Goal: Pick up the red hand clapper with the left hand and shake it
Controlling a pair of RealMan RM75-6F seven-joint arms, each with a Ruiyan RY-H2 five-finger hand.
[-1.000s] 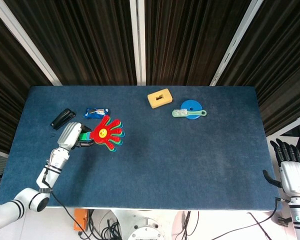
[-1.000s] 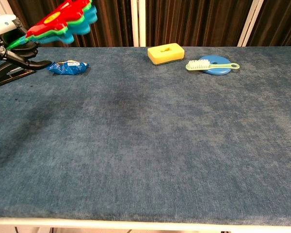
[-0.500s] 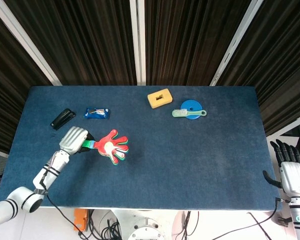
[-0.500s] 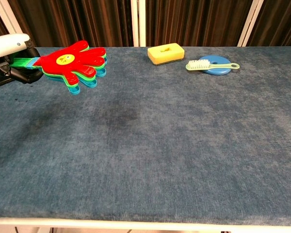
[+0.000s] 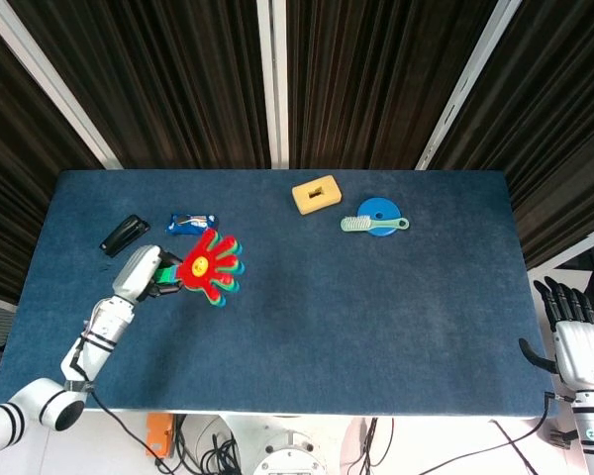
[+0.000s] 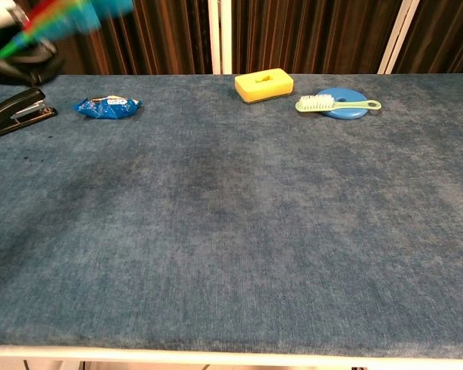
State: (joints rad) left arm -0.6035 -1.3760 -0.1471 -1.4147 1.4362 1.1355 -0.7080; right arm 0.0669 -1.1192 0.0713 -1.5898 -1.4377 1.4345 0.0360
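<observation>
The red hand clapper (image 5: 209,263), a red hand shape with a yellow face over green and blue layers, is held above the table at the left. My left hand (image 5: 142,271) grips its green handle. In the chest view the clapper (image 6: 58,14) shows as a motion-blurred streak at the top left corner, raised high, with my left hand (image 6: 11,58) just below it. My right hand (image 5: 574,332) hangs off the table's right edge, fingers apart and holding nothing.
A black stapler (image 5: 125,234) and a blue snack packet (image 5: 192,224) lie at the back left, close to the clapper. A yellow sponge block (image 5: 316,193) and a green brush on a blue disc (image 5: 374,219) sit at the back middle.
The left hand swung the clapper down and toward the table half a second ago, and has now swung it back up high. The right hand has not moved.
</observation>
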